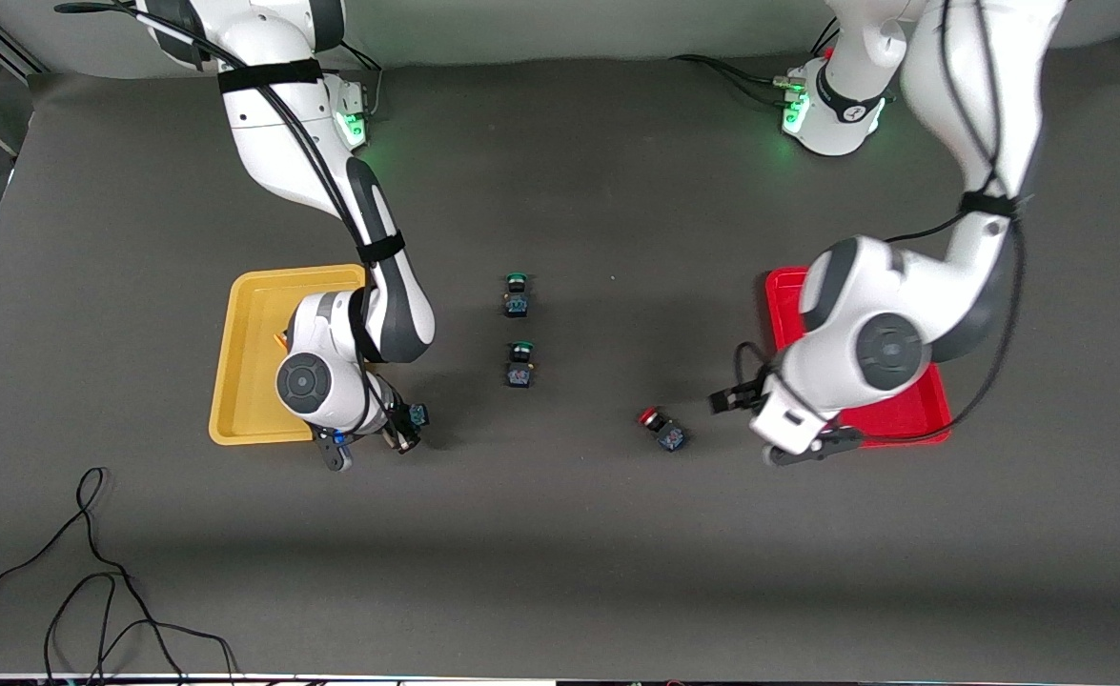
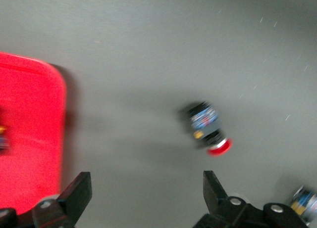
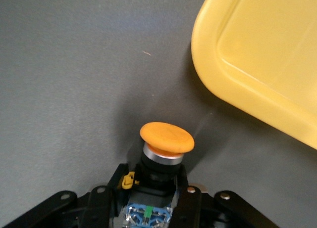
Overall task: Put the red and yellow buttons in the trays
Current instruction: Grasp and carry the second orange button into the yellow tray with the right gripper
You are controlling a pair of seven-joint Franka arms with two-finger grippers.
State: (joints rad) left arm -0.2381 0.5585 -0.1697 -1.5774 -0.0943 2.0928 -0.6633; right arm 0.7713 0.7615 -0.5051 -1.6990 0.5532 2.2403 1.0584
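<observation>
Nearest the front camera, a loose black cable (image 1: 92, 572) is sprawled over the dark table (image 1: 560, 553) toward the right arm's end.

A red button (image 1: 661, 428) is left lying on its side on the mat, its round red cap pointing toward the right arm's end and its dark block body showing bluish print. In the left wrist view the same red button (image 2: 209, 128) is blurred, but the cap and a silver collar can be made out. The left gripper (image 1: 771, 427) is moving well above the mat, still short of the button, near the red tray's (image 1: 922, 414) corner, with its black fingers (image 2: 77, 193) spread wide apart and nothing between them. A small dark thing is glimpsed inside the red tray (image 2: 29, 139) at the picture's edge; what it is can't be told.

The right gripper (image 1: 380, 440) is found at the yellow tray's (image 1: 245, 362) corner nearest the camera, and it's clamped on a yellow button (image 3: 166, 146). That one is seen really clearly: a wide, domed orange-yellow cap, a silver ring under it, then a black body with a little yellow clip and blue-green terminals at the back, squeezed between the fingers (image 3: 190, 198). It's poked out over the mat next to the yellow tray's (image 3: 257, 55) rounded rim, not in it.

Two green-capped buttons, one farther (image 1: 517, 295) and one nearer (image 1: 519, 366), are parked mid-table between the trays.
</observation>
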